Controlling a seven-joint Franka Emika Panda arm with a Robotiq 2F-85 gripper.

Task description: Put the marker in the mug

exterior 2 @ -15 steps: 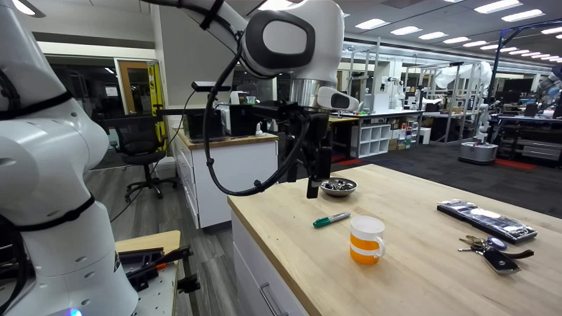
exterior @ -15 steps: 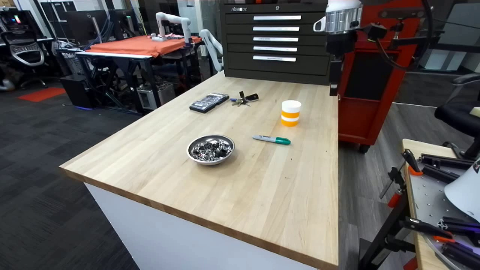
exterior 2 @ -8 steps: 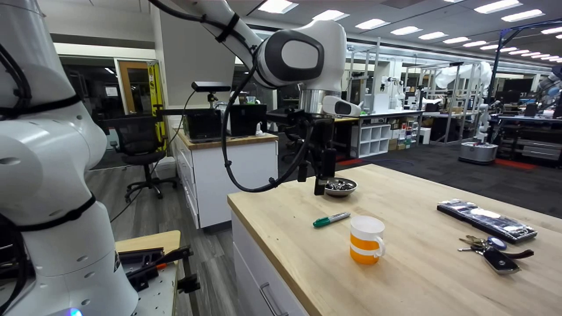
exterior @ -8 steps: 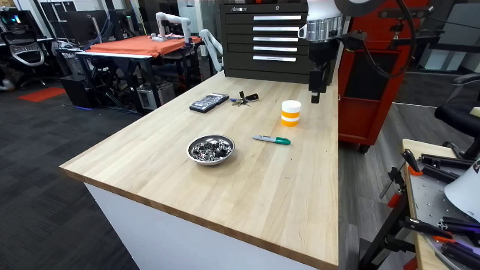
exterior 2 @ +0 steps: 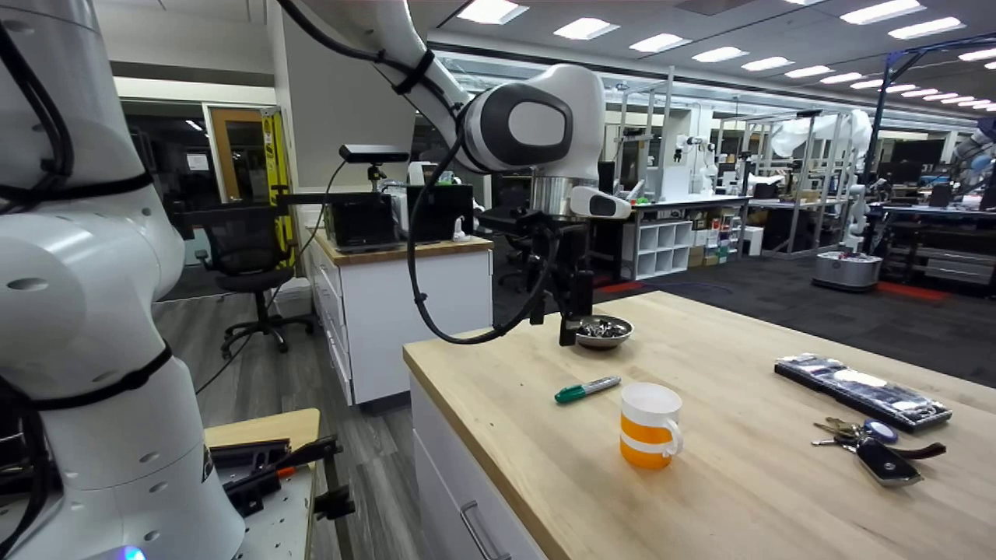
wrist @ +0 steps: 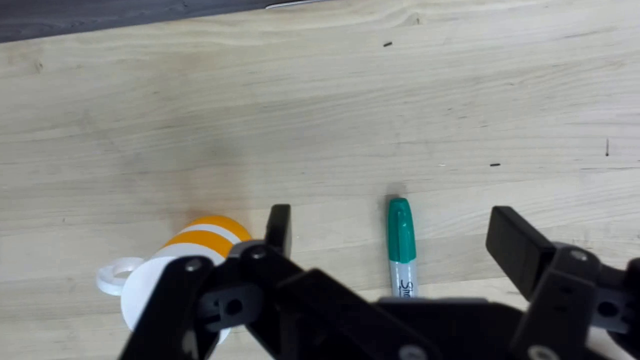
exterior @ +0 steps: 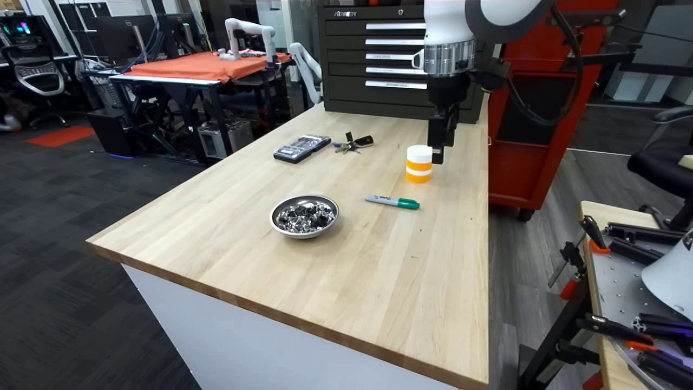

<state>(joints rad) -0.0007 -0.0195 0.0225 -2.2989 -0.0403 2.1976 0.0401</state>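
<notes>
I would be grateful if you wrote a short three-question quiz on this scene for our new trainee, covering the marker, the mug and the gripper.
1. Multiple choice: what colour is the cap of the marker?
a) orange
b) green
c) black

2. True or false: the mug stands upright on the wooden tabletop.

3. Short answer: is the gripper open or shut, and is the marker in its grasp?

Key:
1. b
2. True
3. Open; no, the marker lies on the wooden tabletop.
</notes>
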